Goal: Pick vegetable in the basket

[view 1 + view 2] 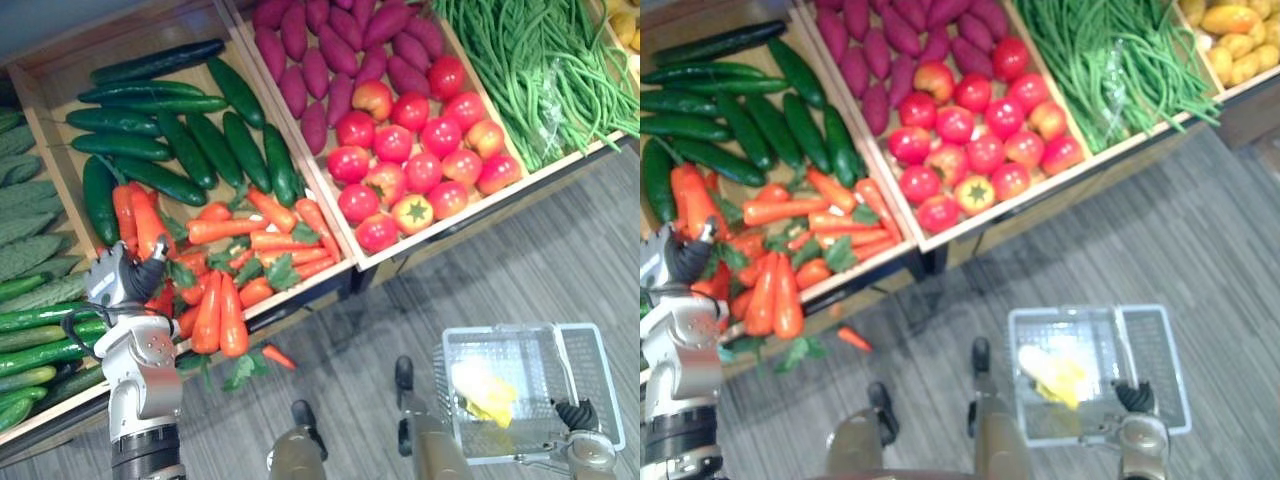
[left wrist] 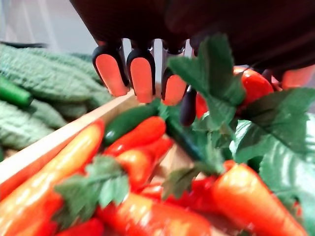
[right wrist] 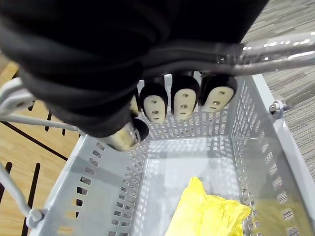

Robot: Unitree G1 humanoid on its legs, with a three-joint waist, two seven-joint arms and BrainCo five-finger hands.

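Left hand (image 1: 125,280) hangs low over the near-left end of the carrots (image 1: 222,310), a heap of glossy orange-red roots with crinkled green leaf tops in a wooden crate (image 1: 345,243), just near of the dark cucumbers (image 1: 160,150). Whether it grips one cannot be told. One carrot (image 1: 278,356) lies on the floor below the crate. Right hand (image 3: 184,103) is clenched round the handle (image 3: 275,49) of the pale perforated basket (image 1: 590,385), near right, with a crumpled yellow item (image 1: 485,392) inside.
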